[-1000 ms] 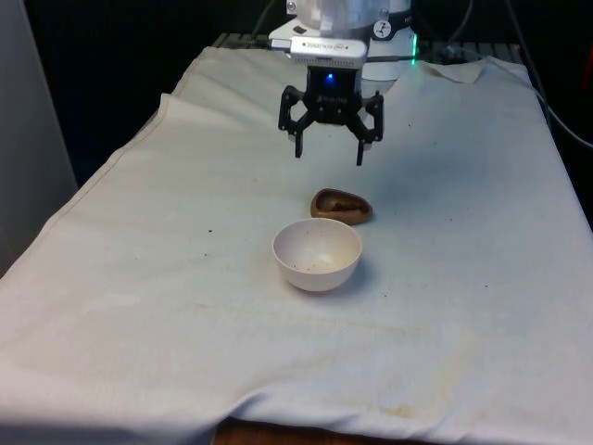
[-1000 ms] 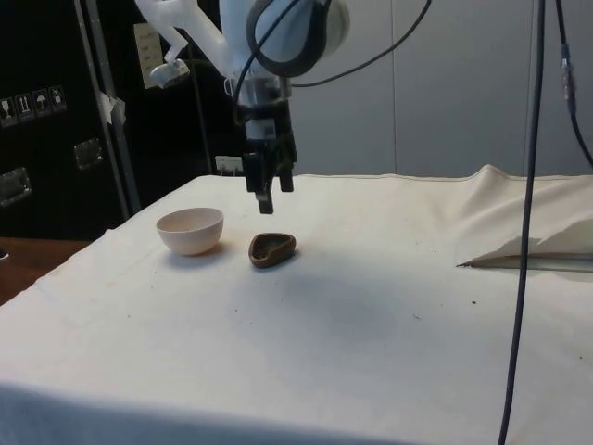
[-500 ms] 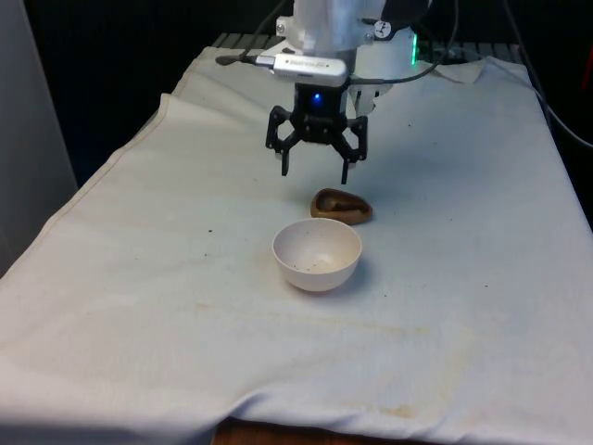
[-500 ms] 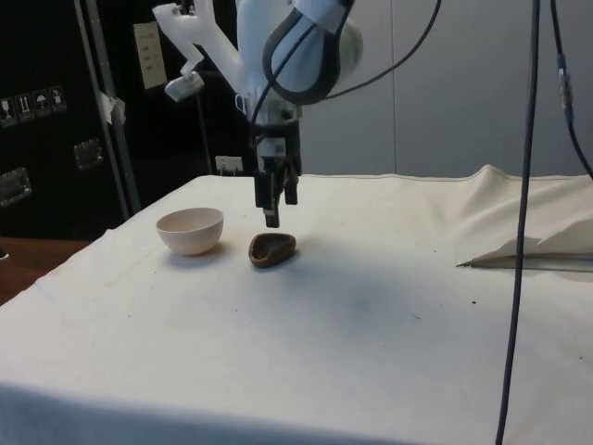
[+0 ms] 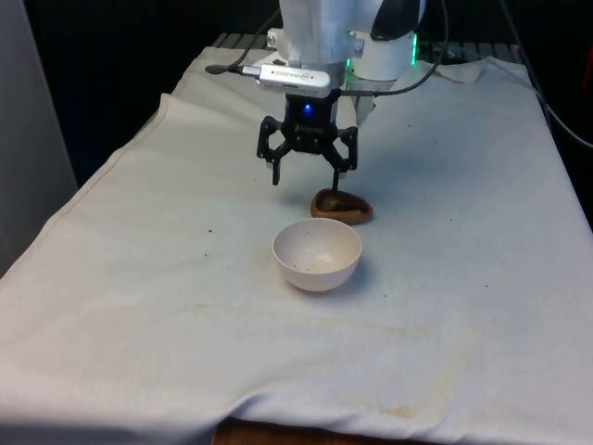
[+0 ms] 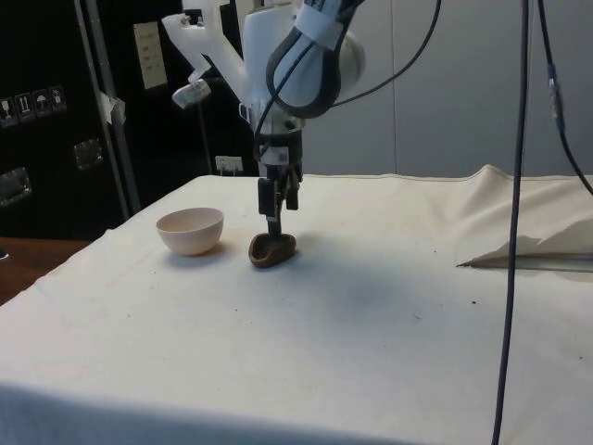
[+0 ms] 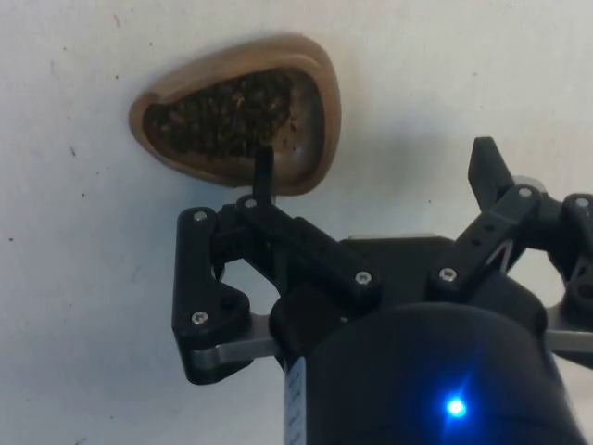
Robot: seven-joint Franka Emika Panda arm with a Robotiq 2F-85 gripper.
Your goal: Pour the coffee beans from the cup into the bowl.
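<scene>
Even light, faint shadows, perhaps overhead.

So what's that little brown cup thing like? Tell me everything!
The brown cup is small, shallow and shaped like a rounded teardrop, with a thick smooth rim, maybe wood or clay. Dark coffee beans fill it. It sits upright on the white cloth, just behind the white bowl, apart from it. The open gripper hangs right above, one finger over its rim.

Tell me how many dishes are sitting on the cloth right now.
2. A white bowl stands nearest the front camera, and a brown cup of coffee beans sits just behind it, slightly toward the front view's right, under the open gripper. Nothing seems hidden.
</scene>
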